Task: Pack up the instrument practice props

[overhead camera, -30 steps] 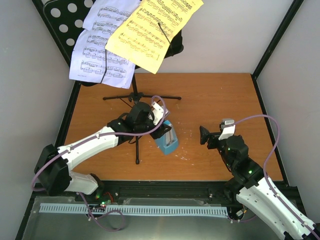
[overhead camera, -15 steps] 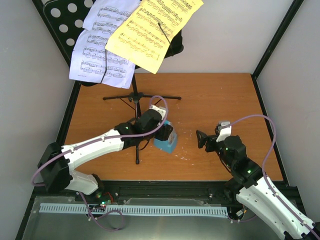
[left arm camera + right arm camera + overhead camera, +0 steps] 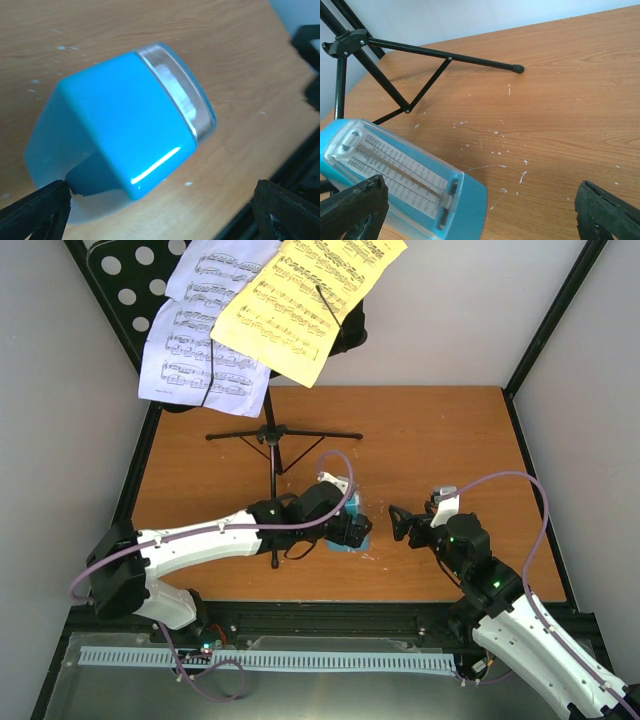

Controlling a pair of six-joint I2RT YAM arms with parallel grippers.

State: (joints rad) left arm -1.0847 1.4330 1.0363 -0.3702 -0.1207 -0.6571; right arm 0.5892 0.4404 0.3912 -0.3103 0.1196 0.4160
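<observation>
The small blue metronome (image 3: 338, 544) with its clear cover rests on the wooden table, mostly hidden under my left gripper (image 3: 356, 532). In the left wrist view the metronome (image 3: 125, 125) fills the space just ahead of my left gripper (image 3: 160, 215), whose jaws stand wide open on either side of it. My right gripper (image 3: 400, 523) is open a little to its right. In the right wrist view the metronome (image 3: 405, 185) shows its scale face at lower left. The black music stand (image 3: 272, 436) stands behind, holding yellow sheet music (image 3: 305, 300) and white sheet music (image 3: 200, 345).
The stand's tripod legs (image 3: 445, 57) spread low over the table behind the metronome. Its round-holed desk (image 3: 130, 280) overhangs the back left corner. Black frame posts (image 3: 555, 315) and pale walls close in the table (image 3: 450, 430). White scuffs mark the wood.
My left gripper has opened wide and slid right and nearer, now over the metronome. The right gripper has crept left toward the metronome. The stand and pages have not moved.
</observation>
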